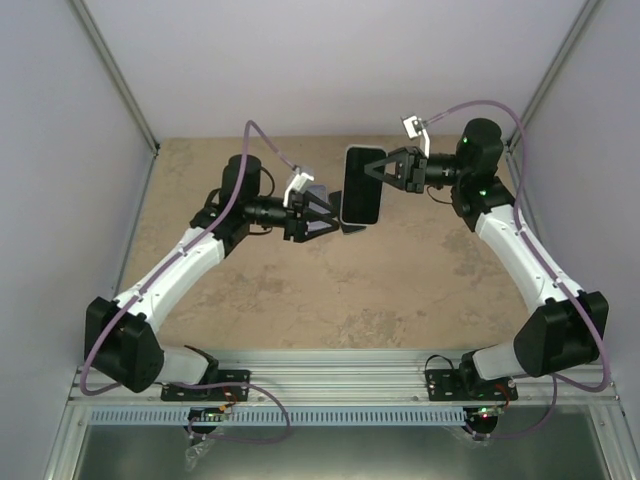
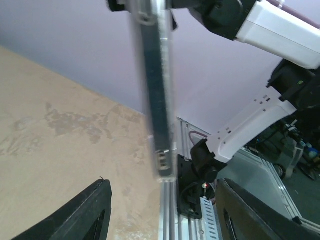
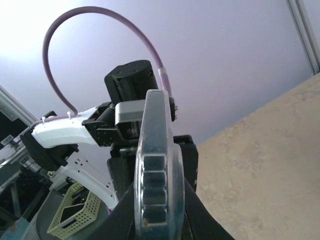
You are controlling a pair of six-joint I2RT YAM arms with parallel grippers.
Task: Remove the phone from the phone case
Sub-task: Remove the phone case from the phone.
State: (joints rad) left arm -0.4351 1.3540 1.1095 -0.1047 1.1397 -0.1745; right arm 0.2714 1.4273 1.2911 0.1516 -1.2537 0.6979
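Beige stone-patterned counter (image 1: 400, 290) between pale purple walls lies below the phone (image 1: 360, 185), which is held up in the air with the right jaws clamped on its edge. A clear case (image 2: 164, 167) appears to wrap the phone's rim, so the removal looks not yet done. The left jaws stand open just beside the phone's lower end, one finger to each side, not touching it. Likely still to do: grip the case and peel it from the phone.
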